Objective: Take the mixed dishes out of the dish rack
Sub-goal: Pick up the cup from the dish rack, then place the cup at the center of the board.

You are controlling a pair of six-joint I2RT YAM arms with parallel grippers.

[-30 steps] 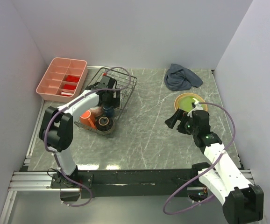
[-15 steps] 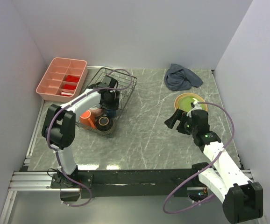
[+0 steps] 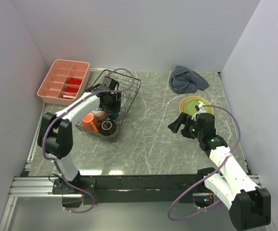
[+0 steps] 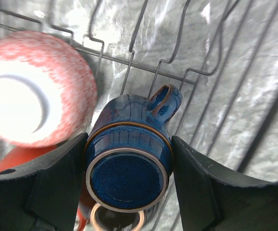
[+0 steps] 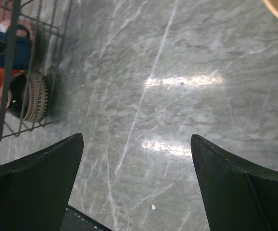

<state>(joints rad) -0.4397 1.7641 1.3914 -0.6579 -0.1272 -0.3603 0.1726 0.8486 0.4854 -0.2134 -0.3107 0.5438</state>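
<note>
A grey marbled table [image 3: 148,139], glossy with glare, sits between plain white walls [image 3: 144,33]. At far left the rack [image 3: 132,89] stands just right of a pink tray [image 3: 62,72]. A blue cloth [image 3: 187,79] lies far right, with stacked plates [image 3: 194,104] just nearer. The left gripper [image 4: 128,180] reaches into the rack, its fingers pressed on both sides of the blue cup [image 4: 129,144], beside a pink bowl [image 4: 28,91]. The right gripper [image 5: 136,139] gapes wide, holding nothing, above the marble at right.

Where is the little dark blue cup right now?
In the left wrist view, the small dark blue cup lies inside the dish rack, between the fingers of the left gripper, just right of the pinkish bowl.
</note>
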